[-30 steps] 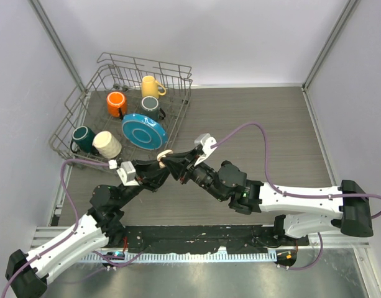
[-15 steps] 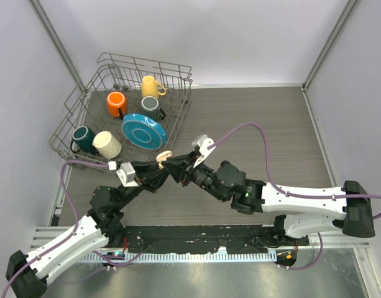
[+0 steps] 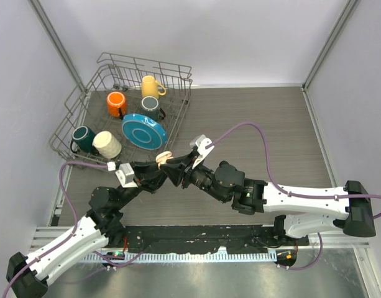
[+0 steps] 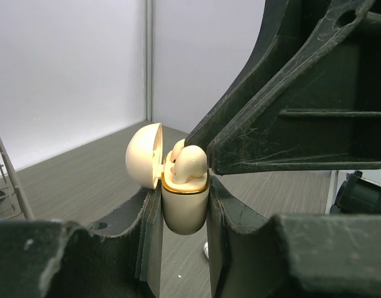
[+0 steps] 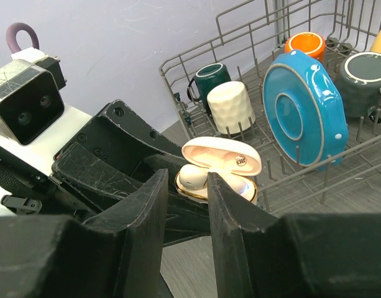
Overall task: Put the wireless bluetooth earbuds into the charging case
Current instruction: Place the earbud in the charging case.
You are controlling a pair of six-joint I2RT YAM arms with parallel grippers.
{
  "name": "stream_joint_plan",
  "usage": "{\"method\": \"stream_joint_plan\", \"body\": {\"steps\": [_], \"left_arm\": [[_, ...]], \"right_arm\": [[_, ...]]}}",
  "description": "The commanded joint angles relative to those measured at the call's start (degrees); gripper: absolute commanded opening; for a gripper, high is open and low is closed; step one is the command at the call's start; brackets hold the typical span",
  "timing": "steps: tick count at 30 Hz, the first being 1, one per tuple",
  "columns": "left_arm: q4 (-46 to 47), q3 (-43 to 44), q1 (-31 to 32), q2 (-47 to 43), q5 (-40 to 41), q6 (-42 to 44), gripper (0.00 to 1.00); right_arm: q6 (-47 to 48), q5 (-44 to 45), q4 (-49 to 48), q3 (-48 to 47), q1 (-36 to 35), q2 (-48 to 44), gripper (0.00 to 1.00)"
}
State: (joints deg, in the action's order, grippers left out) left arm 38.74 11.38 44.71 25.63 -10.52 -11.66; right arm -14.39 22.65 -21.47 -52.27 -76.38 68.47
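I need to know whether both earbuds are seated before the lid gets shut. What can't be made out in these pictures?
- Top view: the case is too small to show any earbud.
- Left wrist view: the right gripper covers the case's right side; the left gripper hides its lower sides.
- Right wrist view: whether the right gripper pinches the earbud or only flanks it is unclear; its fingers hide the case's body.

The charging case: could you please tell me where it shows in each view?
Top external: the charging case is left of centre, at the tip of the left gripper.
Left wrist: centre, upright, lid open.
Right wrist: centre, beyond the right gripper.
Shared landmark: the dish rack, at the left wrist picture's left edge.
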Motion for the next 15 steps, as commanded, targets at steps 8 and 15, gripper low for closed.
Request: {"method": "stream_joint_plan", "body": {"steps": [8, 15], "left_arm": [[3.2, 1.8, 0.0, 0.9, -2.1, -0.9, 0.0], [1.6, 2.1, 0.0, 0.6, -2.1, -0.8, 0.0]], "right_arm": [[0.2, 0.6, -2.0, -3.4, -0.1, -1.8, 0.45], [-0.3, -0.5, -3.7, -3.4, -0.1, -3.4, 0.47]]}}
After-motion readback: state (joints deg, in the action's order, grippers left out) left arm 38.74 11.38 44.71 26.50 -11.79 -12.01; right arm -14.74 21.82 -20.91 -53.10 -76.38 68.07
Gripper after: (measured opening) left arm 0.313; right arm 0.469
